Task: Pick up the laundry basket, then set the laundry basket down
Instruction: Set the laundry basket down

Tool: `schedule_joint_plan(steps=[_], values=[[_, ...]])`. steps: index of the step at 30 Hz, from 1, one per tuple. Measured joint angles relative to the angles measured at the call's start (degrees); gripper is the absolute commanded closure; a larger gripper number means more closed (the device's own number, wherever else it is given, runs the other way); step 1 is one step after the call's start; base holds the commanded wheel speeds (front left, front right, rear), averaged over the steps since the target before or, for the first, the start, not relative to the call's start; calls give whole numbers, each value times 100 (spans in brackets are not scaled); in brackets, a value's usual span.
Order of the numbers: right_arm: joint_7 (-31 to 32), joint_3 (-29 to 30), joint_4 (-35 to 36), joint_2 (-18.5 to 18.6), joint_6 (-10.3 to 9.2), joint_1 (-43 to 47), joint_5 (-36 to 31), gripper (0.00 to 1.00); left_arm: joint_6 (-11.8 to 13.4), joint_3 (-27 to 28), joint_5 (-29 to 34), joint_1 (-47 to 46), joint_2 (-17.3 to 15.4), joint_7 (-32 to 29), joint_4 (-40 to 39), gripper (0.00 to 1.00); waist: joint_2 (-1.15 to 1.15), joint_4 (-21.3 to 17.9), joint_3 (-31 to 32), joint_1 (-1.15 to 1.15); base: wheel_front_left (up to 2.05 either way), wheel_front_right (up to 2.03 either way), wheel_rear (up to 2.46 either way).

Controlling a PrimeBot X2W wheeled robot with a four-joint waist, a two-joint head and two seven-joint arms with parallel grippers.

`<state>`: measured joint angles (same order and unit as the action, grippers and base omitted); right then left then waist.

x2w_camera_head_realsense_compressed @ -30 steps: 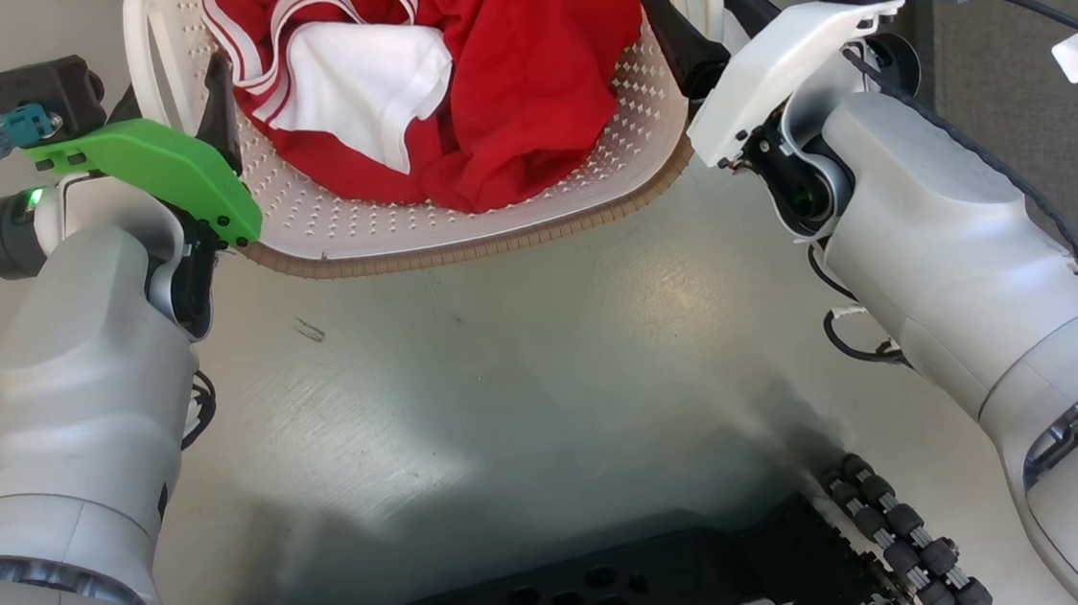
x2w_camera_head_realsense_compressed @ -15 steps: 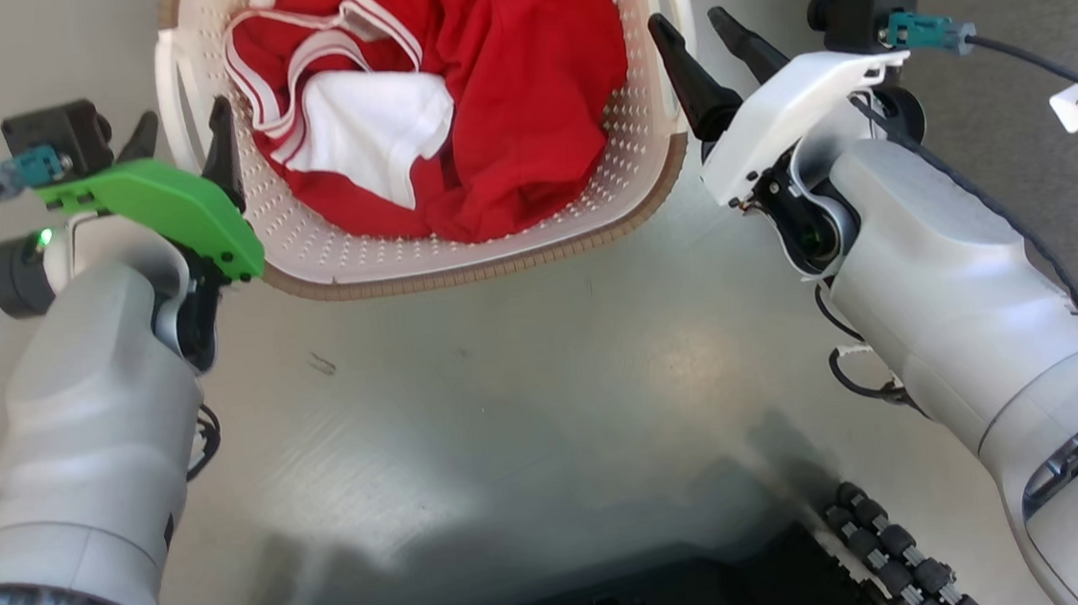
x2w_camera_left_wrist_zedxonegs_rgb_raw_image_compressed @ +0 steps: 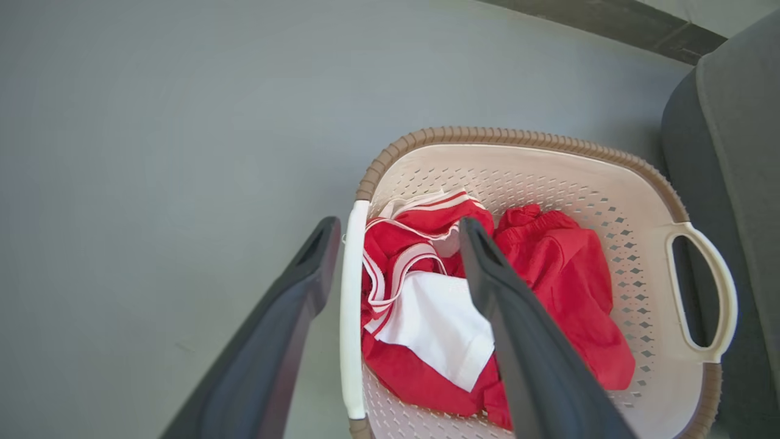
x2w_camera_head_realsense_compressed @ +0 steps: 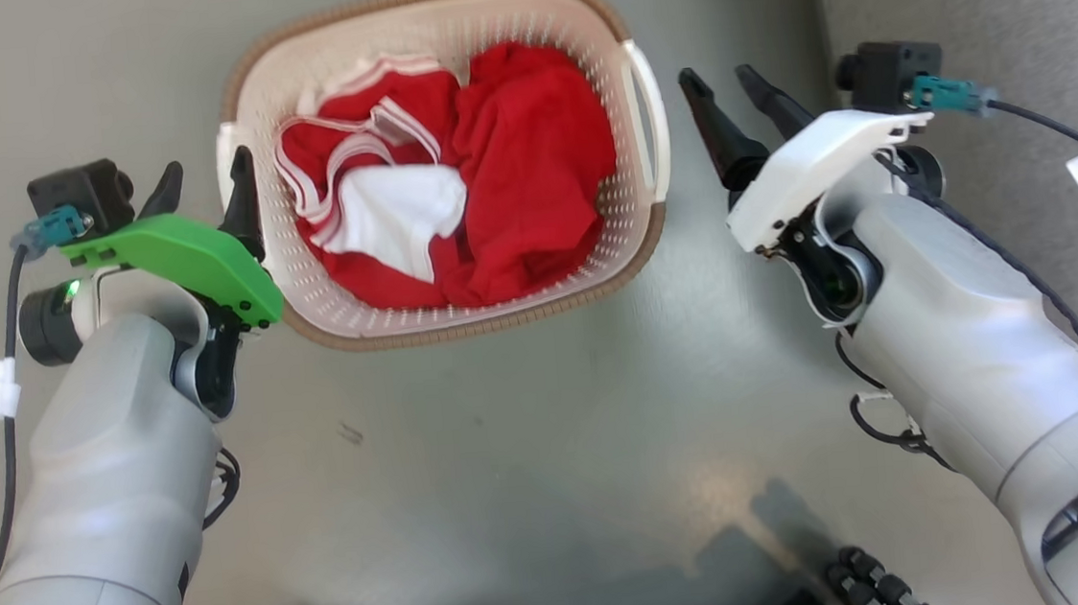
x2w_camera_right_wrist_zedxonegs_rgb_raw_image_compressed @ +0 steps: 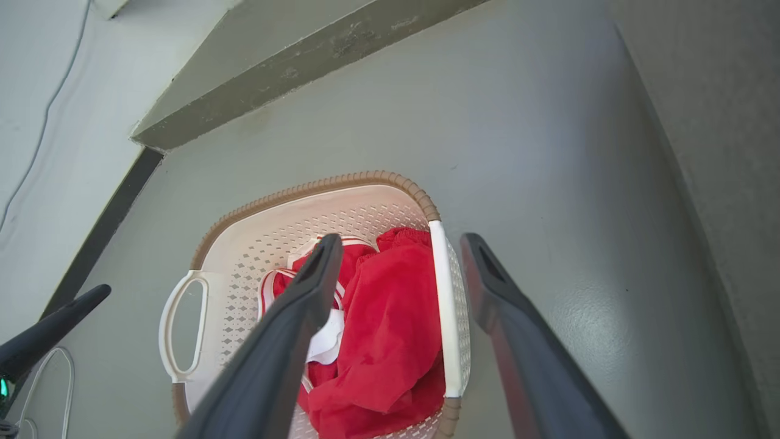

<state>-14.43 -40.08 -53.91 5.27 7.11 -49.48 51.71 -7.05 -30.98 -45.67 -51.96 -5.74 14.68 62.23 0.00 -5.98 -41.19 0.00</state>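
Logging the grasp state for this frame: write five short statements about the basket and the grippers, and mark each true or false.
1. The basket holds red and white clothes. True.
2. The right gripper is shut on a handle. False: it is open beside the basket, holding nothing.
3. The basket's rim is brown. True.
4. The left gripper is shut. False: it is open, by the left handle.
5. The basket lies on its side. False: it stands upright, its opening facing up.
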Motion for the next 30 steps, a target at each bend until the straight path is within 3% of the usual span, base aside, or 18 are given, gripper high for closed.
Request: schedule_joint_plan(steps=[30], values=[[0, 1378, 1429, 274, 0, 1942, -1292, 0, -8, 1000, 549, 2090, -45, -1, -1853, 0, 0, 91, 2457, 0, 0, 0, 0]])
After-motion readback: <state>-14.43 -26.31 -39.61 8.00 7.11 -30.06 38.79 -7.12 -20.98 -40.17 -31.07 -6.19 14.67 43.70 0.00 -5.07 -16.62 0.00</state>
